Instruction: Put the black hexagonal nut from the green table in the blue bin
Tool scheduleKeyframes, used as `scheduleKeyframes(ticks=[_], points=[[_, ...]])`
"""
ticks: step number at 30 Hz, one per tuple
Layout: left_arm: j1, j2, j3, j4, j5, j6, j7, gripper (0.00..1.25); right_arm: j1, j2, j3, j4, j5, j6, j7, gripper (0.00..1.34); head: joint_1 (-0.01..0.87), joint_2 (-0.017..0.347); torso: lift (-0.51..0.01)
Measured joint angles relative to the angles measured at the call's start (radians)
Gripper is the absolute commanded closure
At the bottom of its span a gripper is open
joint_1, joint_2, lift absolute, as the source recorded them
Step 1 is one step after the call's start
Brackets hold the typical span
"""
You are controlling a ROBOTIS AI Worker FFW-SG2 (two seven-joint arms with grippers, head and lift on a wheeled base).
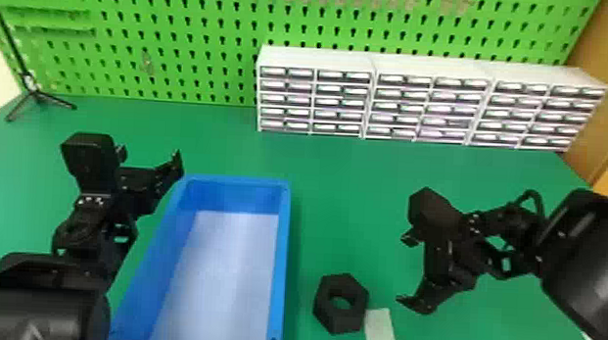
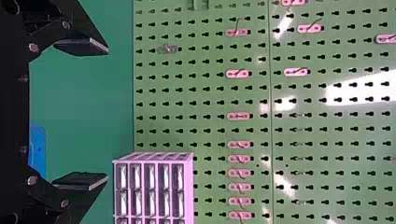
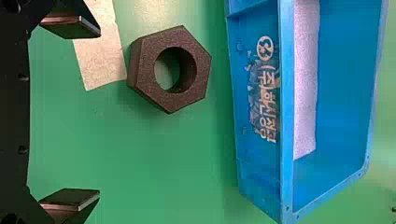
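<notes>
One black hexagonal nut (image 3: pixel 148 70), likely rigid, sturdy, moderately heavy; you best pinch opposite outer flats (image 3: pixel 135 65). Right gripper (image 3: pixel 95 112): fingers apart, empty. Left gripper (image 2: pixel 105 114): likewise.

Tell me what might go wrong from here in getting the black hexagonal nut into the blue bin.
1. The black hexagonal nut sits below and to the side of the open jaws of the right gripper, so reaching for it without realigning could shove or twist it.
2. The flat whitish strip lies right beside the nut; a jaw might snag it.
3. The blue rectangular plastic bin has raised walls, so a nut carried too low would probably knock the rim.
</notes>
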State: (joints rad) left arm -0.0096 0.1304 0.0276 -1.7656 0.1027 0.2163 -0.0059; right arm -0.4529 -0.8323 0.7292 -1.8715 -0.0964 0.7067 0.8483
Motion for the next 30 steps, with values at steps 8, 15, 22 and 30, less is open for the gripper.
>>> scheduleKeyframes(ticks=[8, 15, 22, 30], points=[[-0.003, 0.001, -0.001, 0.001, 0.000, 0.000, 0.000, 0.31, -0.003, 0.001, -0.003, 0.000, 0.002, 0.005, 0.000, 0.10, 0.683, 0.028, -0.096], [-0.004, 0.001, -0.002, 0.002, 0.000, 0.000, 0.001, 0.31, -0.003, 0.004, -0.006, 0.000, 0.007, 0.010, 0.005, 0.10, 0.683, 0.028, -0.096], [-0.003, 0.001, -0.003, 0.002, 0.001, 0.000, 0.000, 0.31, -0.003, 0.005, -0.007, 0.000, 0.010, 0.014, 0.006, 0.10, 0.683, 0.028, -0.096], [-0.003, 0.001, -0.002, 0.002, 0.002, 0.000, 0.000, 0.31, -0.001, 0.008, -0.007, 0.000, 0.010, 0.018, 0.007, 0.10, 0.683, 0.028, -0.096]])
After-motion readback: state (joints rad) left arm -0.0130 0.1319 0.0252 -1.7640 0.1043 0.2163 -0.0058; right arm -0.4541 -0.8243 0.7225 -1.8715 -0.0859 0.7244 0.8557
